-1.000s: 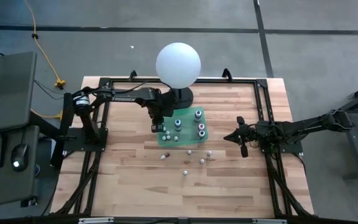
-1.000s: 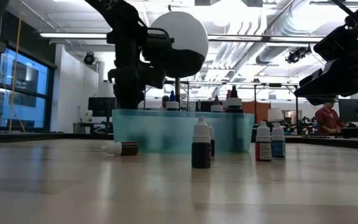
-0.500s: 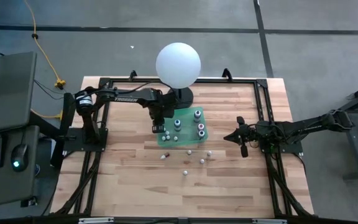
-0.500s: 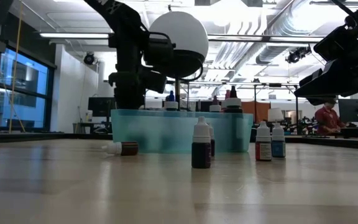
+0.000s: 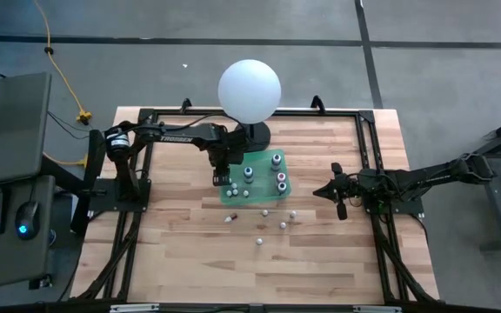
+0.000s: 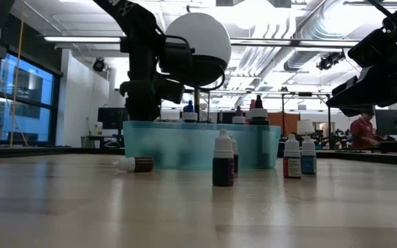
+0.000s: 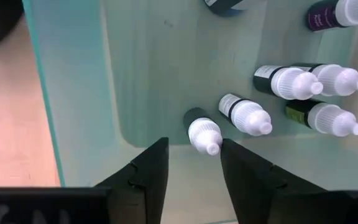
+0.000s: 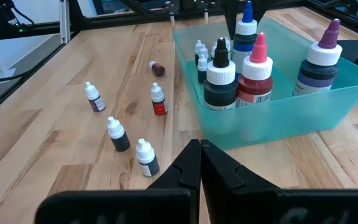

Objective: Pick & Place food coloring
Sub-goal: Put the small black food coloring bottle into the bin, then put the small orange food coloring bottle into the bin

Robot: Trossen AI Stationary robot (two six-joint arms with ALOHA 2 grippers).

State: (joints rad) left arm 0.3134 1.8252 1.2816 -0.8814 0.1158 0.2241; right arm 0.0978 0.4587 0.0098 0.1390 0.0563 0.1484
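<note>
The left gripper (image 7: 193,163) hangs over a corner of the teal tray (image 5: 257,178), its two dark fingers (image 7: 151,165) spread apart with nothing between them; a small white-capped bottle (image 7: 204,130) stands in the tray just beyond the fingertips, free of both. Four more small dropper bottles cluster beside it inside the tray, and parts of one larger bottle and another small one are cut off at that wrist view's edge. The right gripper (image 8: 200,163) waits well off to the tray's other side, clenched tight and empty. From there, four tall bottles with black, pink, blue and purple tips show in the tray. Five small food coloring bottles (image 8: 118,135) remain on the wooden table (image 5: 181,252) outside the tray, four upright and one lying down. A white sphere (image 5: 249,89) hides the table's far edge behind the tray.
</note>
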